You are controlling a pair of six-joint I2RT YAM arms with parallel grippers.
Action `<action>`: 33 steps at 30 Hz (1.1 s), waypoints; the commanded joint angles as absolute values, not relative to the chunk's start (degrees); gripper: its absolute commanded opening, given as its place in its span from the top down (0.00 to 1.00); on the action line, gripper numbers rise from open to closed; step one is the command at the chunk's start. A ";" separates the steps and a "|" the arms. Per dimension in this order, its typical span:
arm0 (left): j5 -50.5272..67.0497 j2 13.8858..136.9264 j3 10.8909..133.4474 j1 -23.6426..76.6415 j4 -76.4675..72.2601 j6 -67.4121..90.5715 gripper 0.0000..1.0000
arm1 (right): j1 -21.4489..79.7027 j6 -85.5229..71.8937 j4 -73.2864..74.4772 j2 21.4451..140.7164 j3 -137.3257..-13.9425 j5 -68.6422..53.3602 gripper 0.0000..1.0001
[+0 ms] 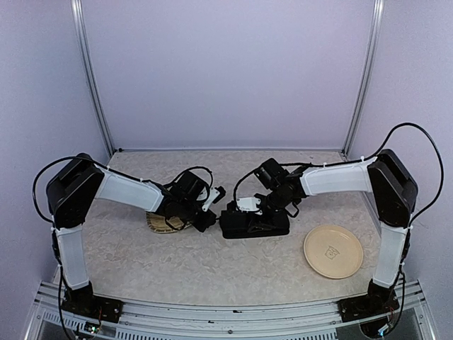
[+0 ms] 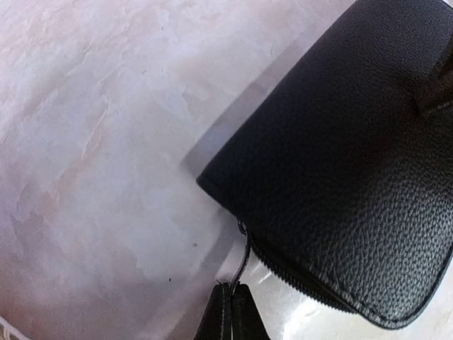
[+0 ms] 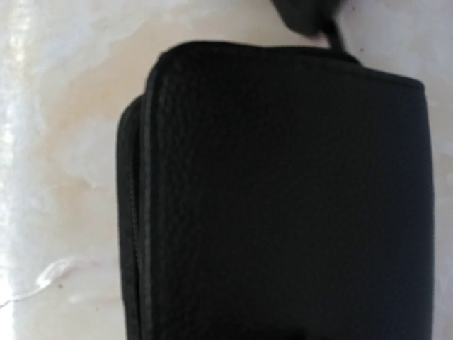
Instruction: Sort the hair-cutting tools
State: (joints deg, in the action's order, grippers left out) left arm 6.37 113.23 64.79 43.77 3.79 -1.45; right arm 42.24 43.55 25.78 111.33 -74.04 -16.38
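My left tool [image 2: 231,315] is clamped on the zip pull [image 2: 245,258] at the left end of the black case [image 2: 340,177]. My right tool [image 1: 251,207] is over the case; whether it is apart or together I cannot tell. The case looks zipped, with no scissors or clips in view, so I judge they are inside and all the sorting remains.
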 commanded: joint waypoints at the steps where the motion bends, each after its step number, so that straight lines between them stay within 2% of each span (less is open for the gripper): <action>1: 7.77 109.86 62.17 44.15 9.53 0.08 1.00 | 39.64 39.96 28.04 117.18 -70.72 -10.65 0.58; 12: 20.20 108.61 61.27 47.24 6.38 3.70 1.00 | 38.94 35.00 27.45 118.70 -72.62 -9.63 0.59; 18: 20.66 108.96 61.55 47.52 4.63 5.70 1.00 | 39.55 34.37 27.99 118.48 -72.13 -11.64 0.59; 27: 9.03 110.98 66.28 44.03 10.82 3.84 1.00 | 39.98 38.45 33.10 112.05 -72.94 -14.94 0.38; 33: 5.60 114.61 73.27 40.40 13.26 1.12 1.00 | 37.89 41.82 34.76 108.61 -74.44 -15.01 0.34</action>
State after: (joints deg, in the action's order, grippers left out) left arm 10.13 111.63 67.96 42.98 11.75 3.64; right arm 40.36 39.81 28.82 110.54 -74.74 -17.96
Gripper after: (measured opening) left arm 0.008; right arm 0.652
